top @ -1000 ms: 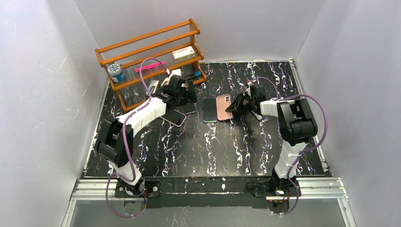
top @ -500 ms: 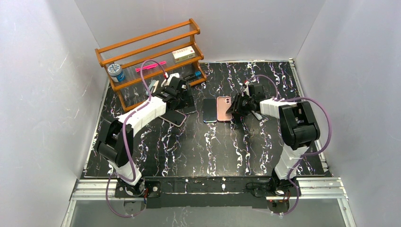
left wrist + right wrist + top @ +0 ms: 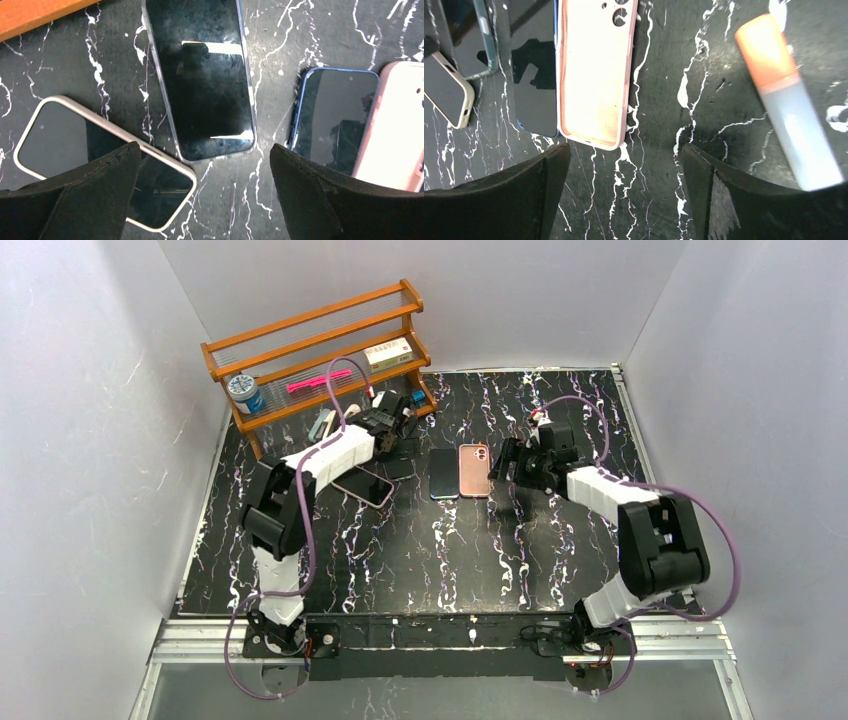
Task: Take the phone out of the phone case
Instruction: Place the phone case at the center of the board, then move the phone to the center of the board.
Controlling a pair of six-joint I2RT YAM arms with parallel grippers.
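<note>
The empty pink phone case (image 3: 474, 470) lies flat on the black marble table, hollow side up, also in the right wrist view (image 3: 594, 75). The phone (image 3: 445, 474), dark with a blue rim, lies bare right beside it on the left (image 3: 534, 70). My right gripper (image 3: 508, 465) stands open just right of the case, nothing between its fingers (image 3: 624, 155). My left gripper (image 3: 398, 430) is open too, hovering near the shelf over two other cased phones (image 3: 205, 155). From there the blue-rimmed phone (image 3: 330, 120) and the pink case (image 3: 395, 135) show at the right.
A phone in a clear case (image 3: 202, 75) and a beige-cased phone (image 3: 100, 160) lie under the left gripper. An orange-capped marker (image 3: 789, 100) lies right of the right gripper. A wooden shelf (image 3: 320, 340) with small items stands at the back left.
My right gripper has opened and let go of the pink case, which now lies flat; the arm has drawn back to the right. The left gripper moved up towards the shelf.
</note>
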